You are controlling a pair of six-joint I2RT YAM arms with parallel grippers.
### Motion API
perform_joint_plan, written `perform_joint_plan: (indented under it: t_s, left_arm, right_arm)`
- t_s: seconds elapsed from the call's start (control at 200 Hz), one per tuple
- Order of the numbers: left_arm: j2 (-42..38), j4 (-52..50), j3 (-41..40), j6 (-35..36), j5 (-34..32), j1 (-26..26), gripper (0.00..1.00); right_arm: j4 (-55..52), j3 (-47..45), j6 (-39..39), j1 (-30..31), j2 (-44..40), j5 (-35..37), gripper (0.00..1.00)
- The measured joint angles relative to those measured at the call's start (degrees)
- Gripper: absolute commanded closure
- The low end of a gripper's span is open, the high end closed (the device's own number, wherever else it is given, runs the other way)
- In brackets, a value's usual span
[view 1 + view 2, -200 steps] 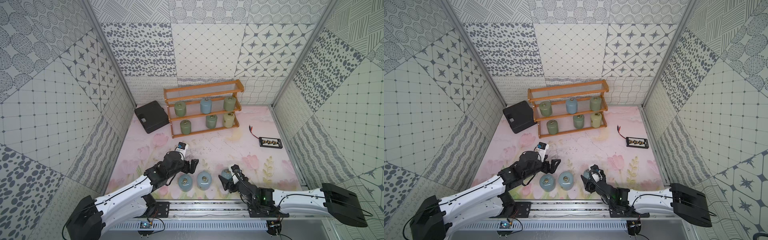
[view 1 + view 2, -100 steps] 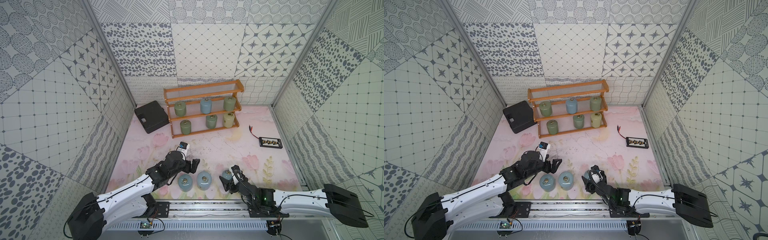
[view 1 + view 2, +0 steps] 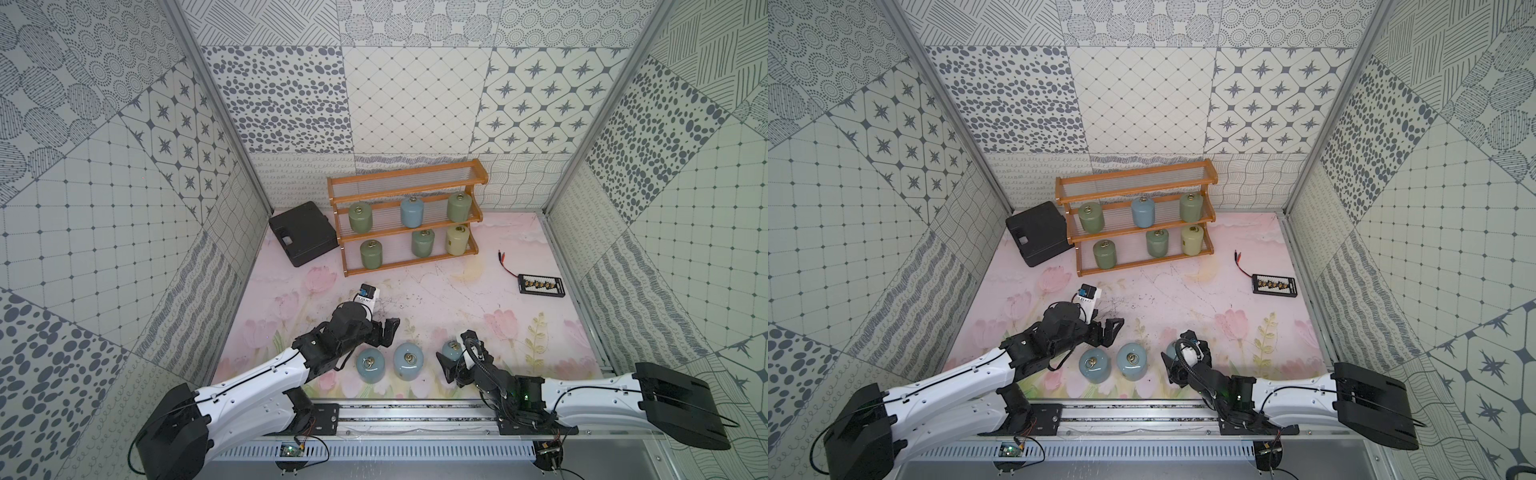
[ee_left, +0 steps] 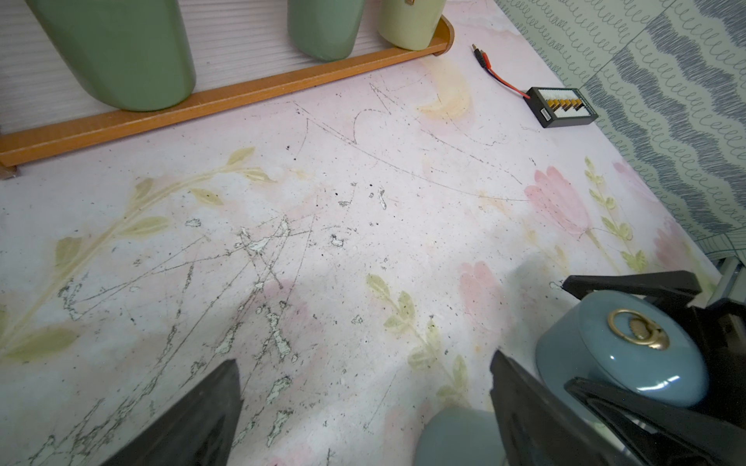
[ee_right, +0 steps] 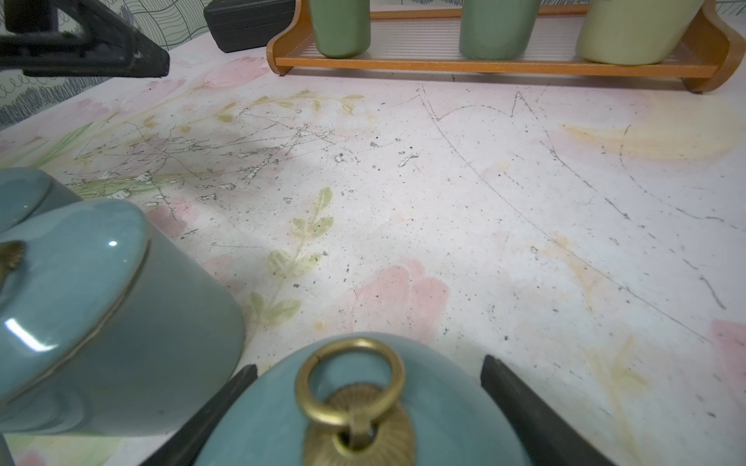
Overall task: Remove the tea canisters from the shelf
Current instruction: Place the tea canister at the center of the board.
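Blue canister (image 3: 451, 350) upright on the table (image 3: 457, 291) near the front edge, bracketed by the right gripper (image 5: 369, 361).
The right gripper's jaws stand partly spread on either side of the canister's body, with slim gaps in the wrist view. Two more blue canisters (image 3: 408, 360) (image 3: 369, 365) stand just beside it. The left gripper (image 3: 384, 332) hangs over bare table just beyond those two, jaws wide, holding nothing. The shelf (image 3: 409, 262) carries the middle-tier canisters (image 3: 360, 217) (image 3: 411, 212) (image 3: 458, 207), green, blue, green, and the bottom-tier canisters (image 3: 370, 254) (image 3: 422, 243) (image 3: 457, 240), green, green, pale yellow. A black case (image 3: 301, 232) lies beside it.
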Motion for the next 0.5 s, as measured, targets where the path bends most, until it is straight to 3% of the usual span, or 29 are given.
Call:
perform_joint_plan:
  t_s: [0.5]
  left_arm:
    - [0.0, 0.0, 0.0, 0.0, -0.2, 0.0, 0.00]
  right_arm:
    - [-0.4, 0.0, 0.4, 0.0, -1.0, 0.0, 0.05]
